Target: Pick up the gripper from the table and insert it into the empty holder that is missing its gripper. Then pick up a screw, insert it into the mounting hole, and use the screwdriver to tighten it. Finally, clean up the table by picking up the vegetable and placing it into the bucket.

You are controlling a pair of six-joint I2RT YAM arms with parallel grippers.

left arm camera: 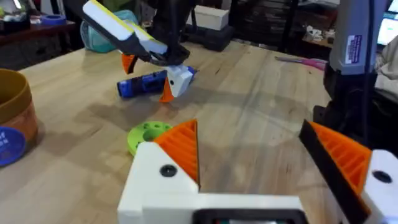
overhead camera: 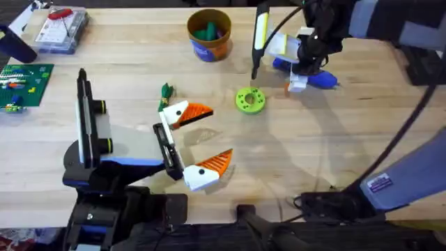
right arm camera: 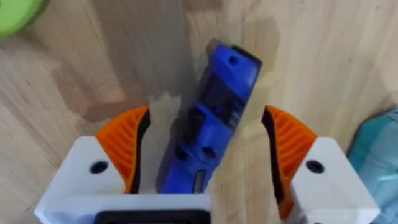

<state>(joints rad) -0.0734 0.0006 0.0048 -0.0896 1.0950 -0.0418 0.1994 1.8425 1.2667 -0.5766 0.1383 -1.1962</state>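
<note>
Right now the right claw (right arm camera: 205,168) hangs spread astride the blue screwdriver (right arm camera: 214,118) on the far right of the bench (overhead camera: 334,139), having let go of it, and must lift away next, while the left claw (overhead camera: 198,139) idles spread.

Lighting is bright and even across the table (overhead camera: 293,160), from overhead sources. Shadows are soft and diffuse: broad faint grey patches lie on the wood near the front edge, right of centre, and a darker patch sits under the right gripper (overhead camera: 304,75) near the back edge. No strong glare appears on the wood. In the overhead view the right arm's sleeve at the back right corner is large and blurred. In the left wrist view the near fingers (left arm camera: 177,155) are soft and the room behind is dim. In the right wrist view the screwdriver (right arm camera: 214,118) is blurred, with a grey shadow beside it.
</note>
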